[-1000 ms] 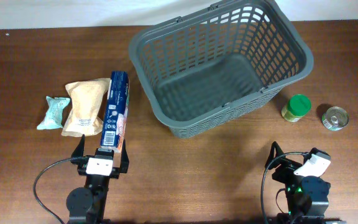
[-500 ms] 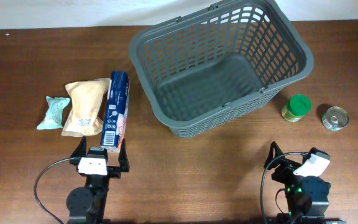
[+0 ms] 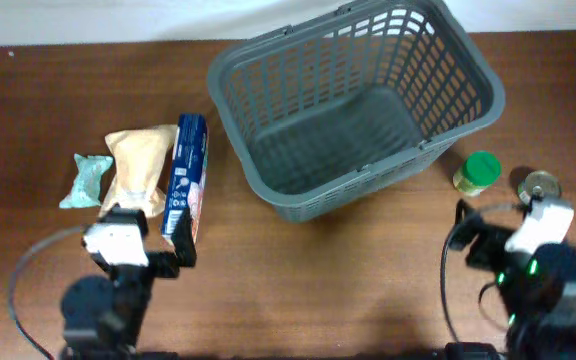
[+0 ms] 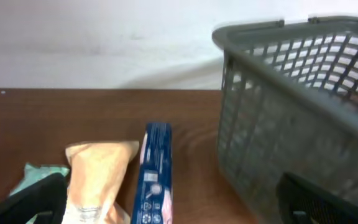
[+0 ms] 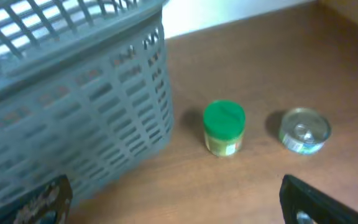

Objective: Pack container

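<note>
The container, a large dark grey slotted basket (image 3: 230,140), stands empty at the back centre; its wall shows in the left wrist view (image 4: 272,34) and the right wrist view (image 5: 73,112). My left gripper (image 3: 143,245) (image 4: 182,202) is open and empty over the near ends of a blue box (image 3: 185,175) (image 4: 154,174) and a tan pouch (image 3: 133,165) (image 4: 98,174). My right gripper (image 3: 513,235) (image 5: 179,205) is open and empty, just short of a green-lidded jar (image 3: 480,172) (image 5: 224,127) and a small metal can (image 3: 538,185) (image 5: 304,129).
A pale teal packet (image 3: 83,180) (image 4: 39,174) lies left of the pouch. The blue box stands on its long edge between the pouch and the basket. My right arm covers part of the can in the overhead view.
Both arms have lifted and come forward. The left gripper has shifted left, over the pouch and box ends. The right gripper has moved toward the jar and can.
</note>
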You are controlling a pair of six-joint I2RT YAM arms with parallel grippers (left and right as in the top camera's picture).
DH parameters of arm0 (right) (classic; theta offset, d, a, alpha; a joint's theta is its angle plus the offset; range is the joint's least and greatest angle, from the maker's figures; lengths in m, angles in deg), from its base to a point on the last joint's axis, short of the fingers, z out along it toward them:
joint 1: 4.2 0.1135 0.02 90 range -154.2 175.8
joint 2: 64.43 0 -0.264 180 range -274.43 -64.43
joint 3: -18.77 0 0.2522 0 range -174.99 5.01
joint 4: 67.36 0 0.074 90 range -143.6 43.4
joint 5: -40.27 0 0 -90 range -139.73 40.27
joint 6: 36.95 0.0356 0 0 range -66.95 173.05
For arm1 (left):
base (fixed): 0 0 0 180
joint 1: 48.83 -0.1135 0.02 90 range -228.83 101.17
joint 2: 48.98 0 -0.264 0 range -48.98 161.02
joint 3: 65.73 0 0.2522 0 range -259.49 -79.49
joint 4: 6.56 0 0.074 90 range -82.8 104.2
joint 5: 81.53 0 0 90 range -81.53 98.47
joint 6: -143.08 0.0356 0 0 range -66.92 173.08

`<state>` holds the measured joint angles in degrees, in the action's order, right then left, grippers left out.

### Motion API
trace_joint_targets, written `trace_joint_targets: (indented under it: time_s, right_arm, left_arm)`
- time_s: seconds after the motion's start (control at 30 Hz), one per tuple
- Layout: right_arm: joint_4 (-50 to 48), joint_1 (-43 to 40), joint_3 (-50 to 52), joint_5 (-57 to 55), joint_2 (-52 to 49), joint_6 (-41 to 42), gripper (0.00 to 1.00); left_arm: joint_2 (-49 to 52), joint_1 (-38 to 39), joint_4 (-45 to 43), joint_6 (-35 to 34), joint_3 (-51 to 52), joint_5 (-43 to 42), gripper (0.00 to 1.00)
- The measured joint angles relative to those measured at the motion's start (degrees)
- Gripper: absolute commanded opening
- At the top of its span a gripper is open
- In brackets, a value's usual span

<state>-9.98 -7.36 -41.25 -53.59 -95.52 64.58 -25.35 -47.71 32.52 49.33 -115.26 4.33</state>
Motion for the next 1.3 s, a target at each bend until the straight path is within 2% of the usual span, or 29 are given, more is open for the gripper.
trace_joint_targets:
  time_s: [0.13,0.33,0.43,0.57,0.63,0.67,0.7,0.73,0.83,0.87,0.9,0.93,1.1,1.3]
  right_arm:
    - [8.1,0.0,-17.2,-0.5,-16.4,-3.3,0.99]
    - [21.3,0.0,-43.9,2.0,-34.1,-5.3,0.99]
    - [22.6,0.0,-51.4,6.5,-37.7,-5.3,0.99]
    - [22.8,0.0,-58.4,10.5,-41.2,-5.3,0.88]
    - [23.0,0.0,-60.9,11.3,-42.7,-4.7,0.83]
    - [23.0,0.0,-62.2,11.6,-43.8,-4.3,0.74]
    - [23.1,0.0,-63.5,11.8,-45.0,-3.8,0.68]
    - [24.0,0.0,-64.8,12.2,-46.6,-3.1,0.64]
    - [27.0,0.0,-68.9,12.5,-52.0,-2.2,0.41]
    - [27.2,0.0,-69.3,12.6,-52.7,-1.8,0.32]
    - [28.2,0.0,-70.2,12.6,-54.1,-1.5,0.16]
    - [29.5,0.0,-71.4,12.7,-56.0,-1.1,0.04]
    - [31.9,0.0,-74.5,12.9,-62.4,0.0,0.04]
    - [32.5,0.0,-74.8,12.9,-65.7,0.7,0.04]
  left_arm:
    - [12.5,0.0,6.1,-0.2,-14.5,0.0,0.99]
    - [33.7,0.0,23.2,-0.3,-42.0,0.0,0.99]
    - [41.7,0.0,32.4,-0.4,-53.8,0.0,0.99]
    - [50.3,0.0,38.6,-0.4,-65.8,-0.1,0.99]
    - [51.7,0.0,39.2,-0.4,-67.6,-0.6,0.99]
    - [52.2,0.0,39.6,-0.4,-68.1,-1.2,0.70]
    - [52.4,0.0,40.0,-0.4,-68.4,-2.0,0.37]
    - [52.4,0.0,40.3,-0.4,-68.5,-2.8,0.27]
    - [52.4,0.0,41.8,-0.4,-68.8,-4.5,0.06]
    - [52.4,0.2,43.2,-0.4,-68.9,-5.0,0.02]
    - [52.4,0.5,44.2,-0.4,-69.0,-5.3,0.02]
    - [52.4,1.3,46.2,-0.1,-69.0,-5.6,0.02]
    - [52.4,7.9,52.7,0.8,-69.0,-6.0,0.02]
    - [52.4,21.0,58.4,1.8,-69.0,-6.0,0.02]
